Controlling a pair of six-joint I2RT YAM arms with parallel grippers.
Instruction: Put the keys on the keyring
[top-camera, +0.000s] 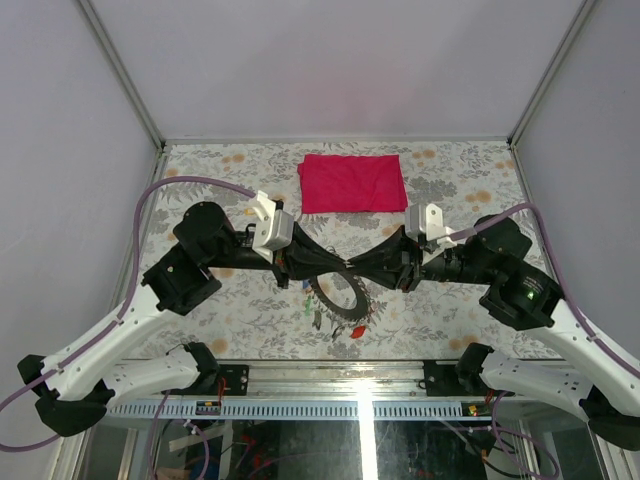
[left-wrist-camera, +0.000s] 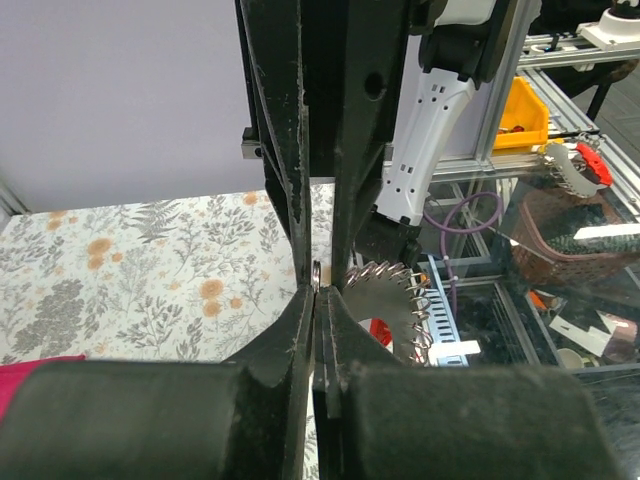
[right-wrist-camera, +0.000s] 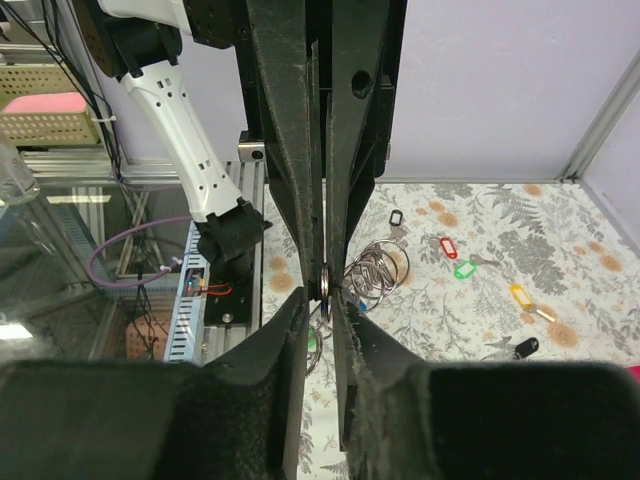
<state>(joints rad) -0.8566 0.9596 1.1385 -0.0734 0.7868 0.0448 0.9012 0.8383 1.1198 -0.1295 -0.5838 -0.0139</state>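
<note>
Left pincer (left-wrist-camera: 316, 288): pressed tight together, nips a thin metal edge at the very tips. Faces the right pincer (right-wrist-camera: 322, 296) tip to tip above the middle of the bench (top-camera: 250, 325), both arms reaching inward from their own sides. Right pincer: nearly closed as well, clamps a bright metal edge between its fingers (right-wrist-camera: 290, 345). Looks to be the rim of the keyring (left-wrist-camera: 382, 292) in both grips, right where the two pincers meet, its grey band and wire coils spreading out just beside the tips. Cannot tell from either wrist view how much of the rim sits inside each grip. Near the ring, loose on the flowered surface: the keys (right-wrist-camera: 448, 247), with red, green, yellow and black tags, lying apart from one another. Farther out, well apart from all this and near the far edge: a folded red cloth (top-camera: 352, 183), lying flat.
</note>
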